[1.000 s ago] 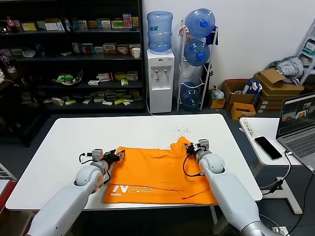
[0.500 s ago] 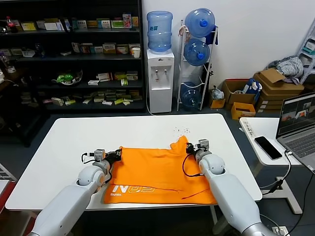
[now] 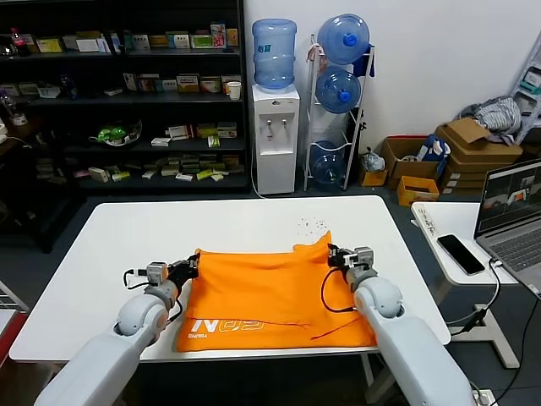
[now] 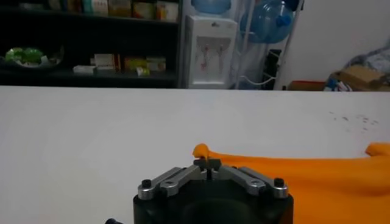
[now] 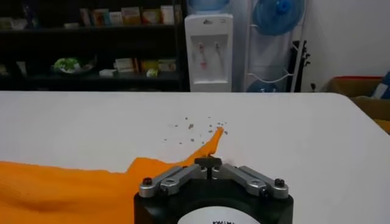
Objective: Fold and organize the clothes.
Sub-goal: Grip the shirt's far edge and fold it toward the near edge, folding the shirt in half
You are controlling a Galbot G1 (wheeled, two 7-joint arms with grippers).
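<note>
At the near edge of the white table (image 3: 101, 254) the orange T-shirt (image 3: 270, 292) lies with its white lettering (image 3: 221, 325) closest to me and a thin fold line running across it just above that print. Since a second ago my two arms have spread apart and the cloth between them has been drawn out: the far hem, which sagged in the middle, now runs almost straight from one grip to the other. I read that as the tensioning step done, so the shirt looks ready to be carried over into the next fold.

My left gripper (image 3: 188, 269) sits low over the tabletop at the shirt's far left corner, forearm stretched forward and angled inward. Its wrist camera shows the fingers (image 4: 208, 164) closed together with a nub of orange fabric pinched between them. My right gripper (image 3: 333, 256) mirrors it at the far right corner, where a point of cloth stands up beside it; in its wrist camera the fingertips (image 5: 208, 163) meet on the fabric edge, so it too is clamped on the shirt.

Beyond the shirt, some dark specks (image 3: 311, 225) dot the bare tabletop, and farther back stand a water dispenser (image 3: 275, 139) and stocked shelves (image 3: 127, 93).
</note>
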